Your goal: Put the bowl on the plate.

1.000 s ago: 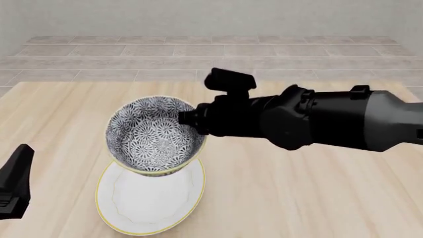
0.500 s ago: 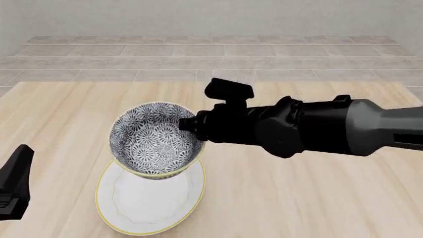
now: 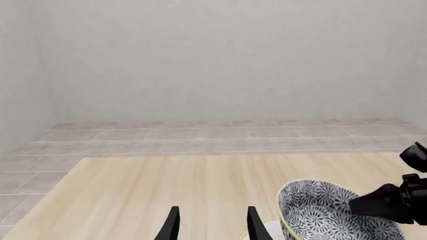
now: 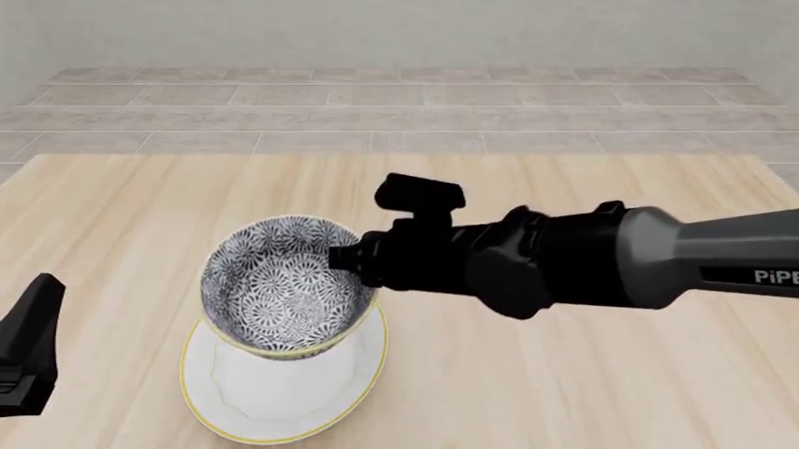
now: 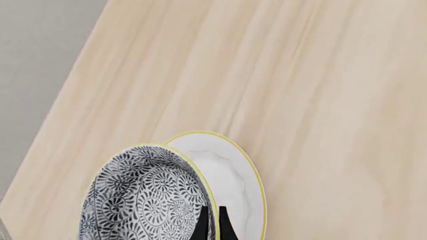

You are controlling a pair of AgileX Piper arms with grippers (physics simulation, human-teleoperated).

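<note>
Right now the right gripper [image 4: 354,261] pinches the rim of the bowl [image 4: 284,296], holding it tilted directly over the plate [image 4: 283,391] on the bench [image 4: 525,383]. The left gripper [image 3: 211,226] stands apart, jaws parted, gripping nothing.

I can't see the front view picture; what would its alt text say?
A black robot arm's right end effector grips the rim of a black-and-white patterned bowl just over a white plate on a pale wooden table. The left end effector sits idle at the left edge.
</note>
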